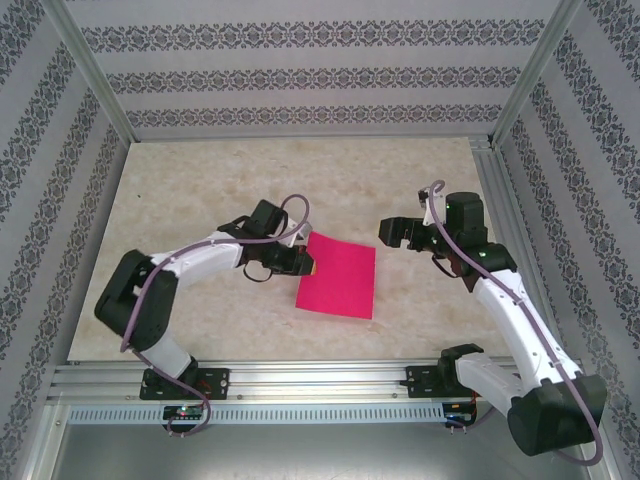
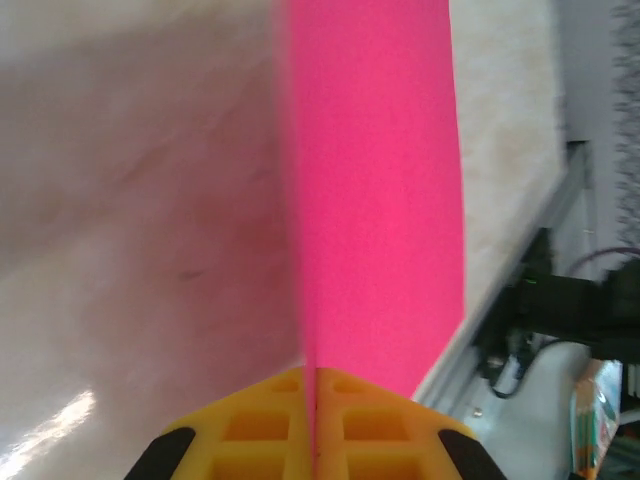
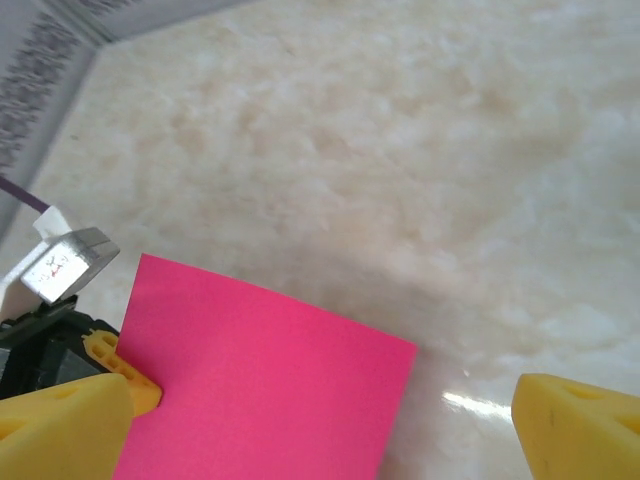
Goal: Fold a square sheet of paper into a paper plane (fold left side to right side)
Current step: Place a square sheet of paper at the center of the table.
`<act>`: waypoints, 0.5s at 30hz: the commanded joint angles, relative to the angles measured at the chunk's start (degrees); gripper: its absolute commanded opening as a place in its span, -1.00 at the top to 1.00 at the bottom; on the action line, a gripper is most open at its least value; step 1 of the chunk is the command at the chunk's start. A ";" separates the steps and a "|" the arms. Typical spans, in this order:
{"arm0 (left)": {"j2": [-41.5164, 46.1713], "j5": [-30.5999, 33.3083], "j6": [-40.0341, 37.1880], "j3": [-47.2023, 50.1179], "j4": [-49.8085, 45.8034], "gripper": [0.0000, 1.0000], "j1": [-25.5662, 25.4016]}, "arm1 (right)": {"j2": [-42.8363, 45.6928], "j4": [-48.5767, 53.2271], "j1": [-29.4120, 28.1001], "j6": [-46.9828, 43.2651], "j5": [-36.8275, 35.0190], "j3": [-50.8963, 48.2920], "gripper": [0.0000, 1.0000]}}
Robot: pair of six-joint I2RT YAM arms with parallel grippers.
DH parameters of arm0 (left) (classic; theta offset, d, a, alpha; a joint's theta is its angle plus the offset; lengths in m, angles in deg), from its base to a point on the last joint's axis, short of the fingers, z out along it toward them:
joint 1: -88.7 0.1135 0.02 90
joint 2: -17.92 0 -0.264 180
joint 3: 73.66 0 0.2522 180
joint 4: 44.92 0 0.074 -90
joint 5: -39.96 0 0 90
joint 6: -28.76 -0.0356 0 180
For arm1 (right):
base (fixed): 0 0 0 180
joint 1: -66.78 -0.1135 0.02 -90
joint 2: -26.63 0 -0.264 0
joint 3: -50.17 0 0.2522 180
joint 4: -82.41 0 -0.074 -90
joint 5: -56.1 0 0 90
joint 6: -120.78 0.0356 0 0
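Left hand (image 1: 308, 266): clamped on the sheet of paper (image 1: 340, 278) at the sheet's 9 o'clock edge. In the left wrist view the yellow fingers (image 2: 260, 430) are pressed together with the pink edge sandwiched between them, and the sheet (image 2: 375, 200) runs away from the hand toward 12 o'clock. The right wrist view also shows one left-hand fingertip (image 3: 125, 378) on that same edge.

Sheet: near the middle of the desk (image 1: 200, 190), slightly toward 4 o'clock of centre. One plain square layer, slightly skewed. No crease, no doubled layer, no pointed nose. It bows up toward the left hand. The pinched edge is off the desk.

Right hand (image 1: 385, 232): wide, holding nothing. It sits just off the sheet's 1 o'clock corner and isn't touching it. In its own wrist view the two yellow fingers (image 3: 60, 420) stand far apart, at 7 and 5 o'clock of the frame, with the sheet (image 3: 270, 400) lying below between them.

Progress, as a judgement: very early. Done: left edge grasped. Left: carry that edge over to the 3 o'clock edge, line the edges up, press the crease, then all later plane folds. The first fold isn't made yet.
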 commanded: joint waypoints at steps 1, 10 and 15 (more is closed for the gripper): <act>-2.76 5.32 2.01 -0.82 -3.04 1.00 -0.79 | -0.87 0.14 0.44 0.51 -3.79 -1.54 -0.96; -4.62 9.62 0.96 -3.27 -7.30 0.85 -0.82 | -5.38 -3.75 0.08 3.40 -1.05 -6.90 -0.96; -3.40 8.22 1.87 -3.49 -7.08 0.09 -0.79 | -9.57 -7.39 -1.82 5.98 0.45 -8.67 -0.93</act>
